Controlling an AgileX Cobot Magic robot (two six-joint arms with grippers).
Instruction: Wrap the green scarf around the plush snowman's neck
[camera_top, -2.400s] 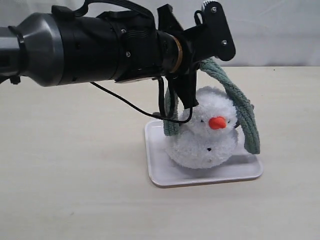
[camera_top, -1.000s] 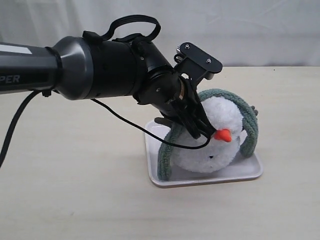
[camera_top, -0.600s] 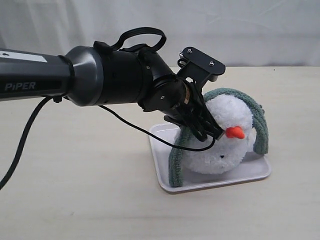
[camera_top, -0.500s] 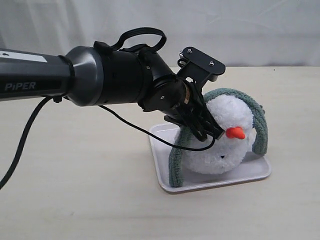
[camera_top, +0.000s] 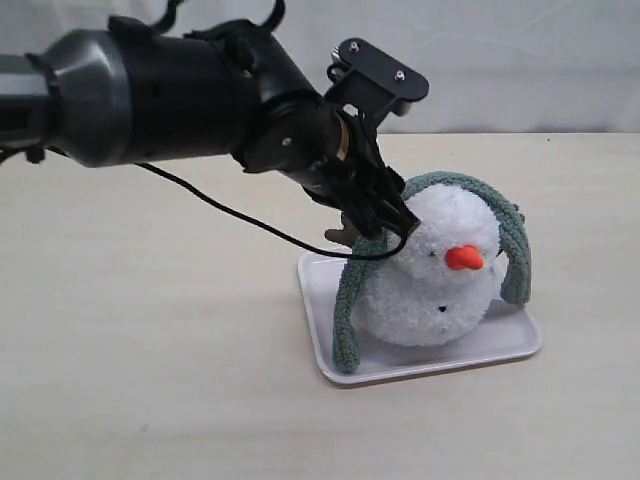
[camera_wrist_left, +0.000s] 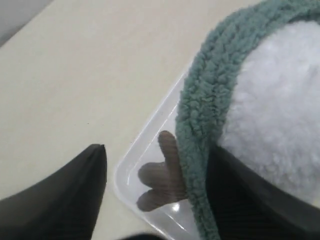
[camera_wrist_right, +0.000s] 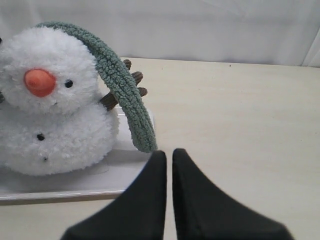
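**Item 1. Plush snowman**: stands upright in a white tray, right of centre in the exterior view, on a pale surface. The orange nose points toward the lower right.

**Item 2. Green scarf**: arched over the crown of the head, not around the neck. One end hangs down the picture-left side to the tray floor. The other hangs down the right side and stops about level with the body. A brown twig arm shows behind the left strand.

**Item 3. Left claw**: at the upper left of the head, fingers spread. The left strand runs between them, close against one finger, and is not pinched.

**Item 4. Right claw**: raised over the table, away from the tray, fingers pressed almost together and holding nothing. The scarf's right end hangs lower, farther away.

**Step in hand (judged):** the scarf is placed over the head, and the wrapping itself is not yet begun.

**Next move calls for (judged):** grip a strand, slide the arch off the crown to the crease behind the head, then cross both ends under the nose. The soft, light toy may tip or drag.
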